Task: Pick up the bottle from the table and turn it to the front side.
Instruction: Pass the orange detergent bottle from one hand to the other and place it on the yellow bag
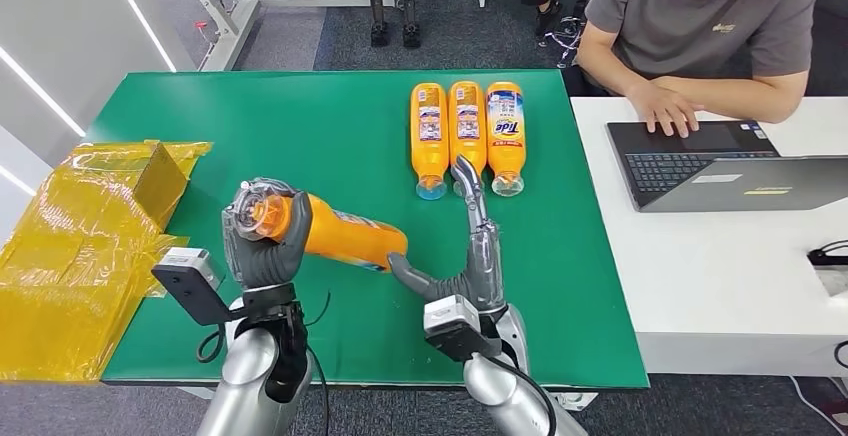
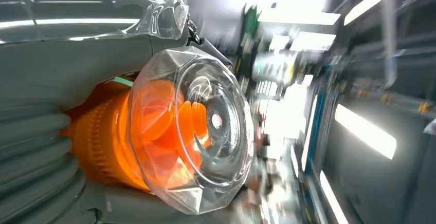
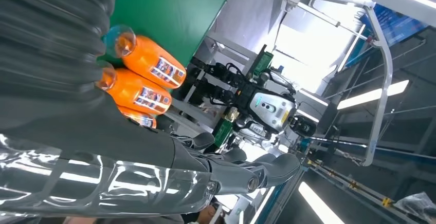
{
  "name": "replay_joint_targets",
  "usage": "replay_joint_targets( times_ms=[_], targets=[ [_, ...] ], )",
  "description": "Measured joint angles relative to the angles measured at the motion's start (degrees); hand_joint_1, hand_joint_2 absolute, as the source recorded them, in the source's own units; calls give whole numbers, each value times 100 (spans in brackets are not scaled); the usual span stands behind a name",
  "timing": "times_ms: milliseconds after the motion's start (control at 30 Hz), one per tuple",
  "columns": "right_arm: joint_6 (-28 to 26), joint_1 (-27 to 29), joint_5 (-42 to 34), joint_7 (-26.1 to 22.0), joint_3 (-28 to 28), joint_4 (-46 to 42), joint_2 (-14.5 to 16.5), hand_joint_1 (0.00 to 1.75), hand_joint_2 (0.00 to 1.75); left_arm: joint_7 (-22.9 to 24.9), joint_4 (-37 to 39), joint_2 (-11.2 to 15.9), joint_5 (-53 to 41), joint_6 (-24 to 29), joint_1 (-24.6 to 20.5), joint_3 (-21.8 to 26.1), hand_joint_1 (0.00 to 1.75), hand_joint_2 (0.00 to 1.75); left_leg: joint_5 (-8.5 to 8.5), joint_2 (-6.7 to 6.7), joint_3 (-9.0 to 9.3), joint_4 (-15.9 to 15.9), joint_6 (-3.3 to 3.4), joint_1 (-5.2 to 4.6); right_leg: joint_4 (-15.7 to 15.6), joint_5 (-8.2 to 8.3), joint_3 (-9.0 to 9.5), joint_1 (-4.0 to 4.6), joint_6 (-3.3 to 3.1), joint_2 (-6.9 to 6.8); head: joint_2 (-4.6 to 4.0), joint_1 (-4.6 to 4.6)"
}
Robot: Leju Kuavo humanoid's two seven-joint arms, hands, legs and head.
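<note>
Head view: left robot hand (image 1: pixel 262 246) grips orange plastic bottle (image 1: pixel 335 233) at clear cap end, long axis near-level, base toward right robot hand (image 1: pixel 470 256), fingers spread, empty, thumb touching base.

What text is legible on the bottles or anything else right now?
"Tide": label of the rightmost bottle in the row of three.
Labels on the other two row bottles: print too small to read.
Held bottle in left hand: label unreadable.
Person's shirt logo: too small.
</note>
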Motion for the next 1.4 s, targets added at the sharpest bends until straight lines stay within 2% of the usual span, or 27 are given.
replay_joint_targets(
  times_ms=[100,167,267,433,567,667,767,867,1033,1233,1400],
  targets=[
    [-51,174,-72,-99,-49,-25,-5,0,175,344,26,403,-1313,800,-125,112,175,175,1,1,2,-6,-2,1,2,-1,0,0,-2,2,0,-2],
    [-61,286,-79,-185,-114,-37,-7,0,175,624,29,647,-2603,1034,-98,359,175,175,2,1,2,-8,-3,2,3,-2,0,1,-3,2,0,-1],
    [-63,495,10,-310,-248,-64,-6,0,175,852,28,907,-4075,1099,-35,921,175,175,2,2,2,-9,-4,2,3,-5,-1,2,-7,2,0,-1],
    [-63,731,146,-338,-403,-162,-5,0,175,1160,28,1132,-4981,1121,-47,1565,175,175,2,0,1,-9,-3,2,3,-7,-1,3,-7,-1,0,0],
    [-63,915,279,-187,-486,-389,-4,0,175,2184,28,1366,-6489,1121,-84,1662,175,175,2,4,2,-8,-3,0,2,-5,-1,2,-7,2,0,0],
    [-63,1023,322,-93,-528,-550,-5,0,175,2645,28,1568,-6926,1106,-119,1655,175,175,2,6,3,-7,-3,0,2,-4,-2,2,-8,3,0,-1],
    [-63,1071,333,-8,-541,-670,-7,0,175,3064,84,1817,-7226,874,-211,1541,175,175,3,4,3,-7,-4,2,1,-4,-4,2,-8,2,0,-1],
    [-63,1071,332,92,-542,-769,-10,0,175,3349,356,2038,-7576,405,-464,1283,175,175,6,3,3,-7,-8,2,2,-4,-4,2,-9,0,0,-2],
    [-28,983,307,233,-541,-849,-10,0,175,3672,1330,2144,-8406,-105,-968,633,175,175,11,3,3,-7,-13,1,3,3,-2,2,-12,2,0,0],
    [32,920,287,256,-541,-863,-13,0,175,3524,2780,2301,-8500,-287,-1660,-68,175,175,12,5,3,-6,-14,2,3,6,-5,2,-15,5,0,-1],
    [-17,894,239,233,-542,-863,-35,0,175,3304,3922,2360,-8331,-462,-2198,-416,175,175,12,8,3,-7,-16,4,4,6,-6,2,-15,8,0,0]
  ],
)
